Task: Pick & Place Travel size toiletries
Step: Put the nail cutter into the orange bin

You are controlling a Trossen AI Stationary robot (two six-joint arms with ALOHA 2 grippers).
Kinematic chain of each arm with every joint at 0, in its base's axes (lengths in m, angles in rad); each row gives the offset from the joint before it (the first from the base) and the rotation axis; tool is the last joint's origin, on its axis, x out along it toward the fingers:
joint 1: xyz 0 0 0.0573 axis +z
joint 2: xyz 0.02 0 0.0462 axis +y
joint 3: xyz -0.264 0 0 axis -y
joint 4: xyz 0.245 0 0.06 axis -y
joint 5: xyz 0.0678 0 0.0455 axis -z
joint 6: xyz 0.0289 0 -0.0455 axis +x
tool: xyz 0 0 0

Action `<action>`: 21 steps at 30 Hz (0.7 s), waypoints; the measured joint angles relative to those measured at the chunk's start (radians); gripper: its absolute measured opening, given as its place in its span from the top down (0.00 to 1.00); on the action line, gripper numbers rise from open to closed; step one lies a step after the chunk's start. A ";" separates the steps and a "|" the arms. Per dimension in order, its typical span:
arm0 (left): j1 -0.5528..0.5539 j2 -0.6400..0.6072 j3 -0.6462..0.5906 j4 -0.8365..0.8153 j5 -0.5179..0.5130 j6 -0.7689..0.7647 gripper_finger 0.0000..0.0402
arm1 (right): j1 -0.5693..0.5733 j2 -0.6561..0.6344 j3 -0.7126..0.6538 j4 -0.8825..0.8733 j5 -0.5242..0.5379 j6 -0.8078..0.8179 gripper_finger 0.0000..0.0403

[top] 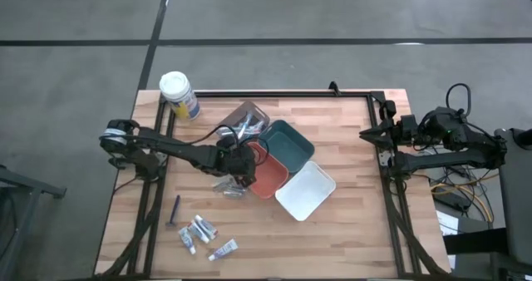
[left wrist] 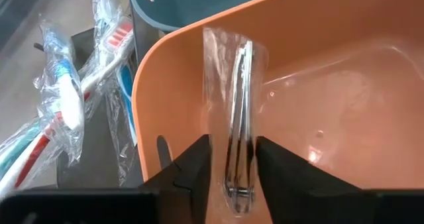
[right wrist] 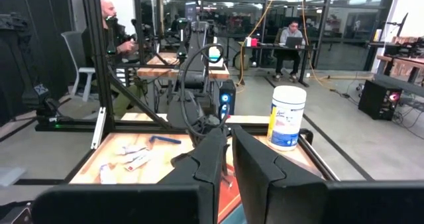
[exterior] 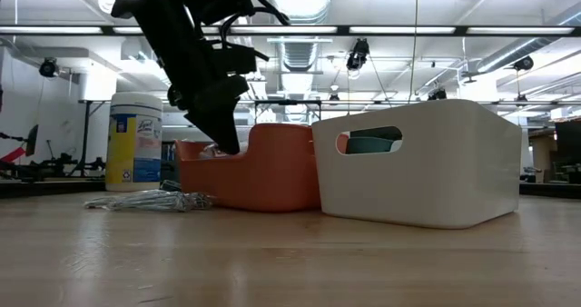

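It was an open robotics lab: long ceiling strip lights (exterior: 454,30), black metal framing (right wrist: 89,58), other workstations, and a person at a desk (right wrist: 289,35) behind.

Clear-wrapped metal clipper (left wrist: 240,118) upright in orange tray (left wrist: 344,71).

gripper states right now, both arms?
Left gripper: over the orange tray, fingers parted around a plastic-wrapped metal item; grip cannot be told.
Right gripper: closed, empty, parked at the table's right edge.
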 joint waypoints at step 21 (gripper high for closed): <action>-0.087 -0.138 -0.001 0.018 -0.010 0.088 0.58 | 0.000 0.000 0.000 0.000 0.000 -0.002 0.92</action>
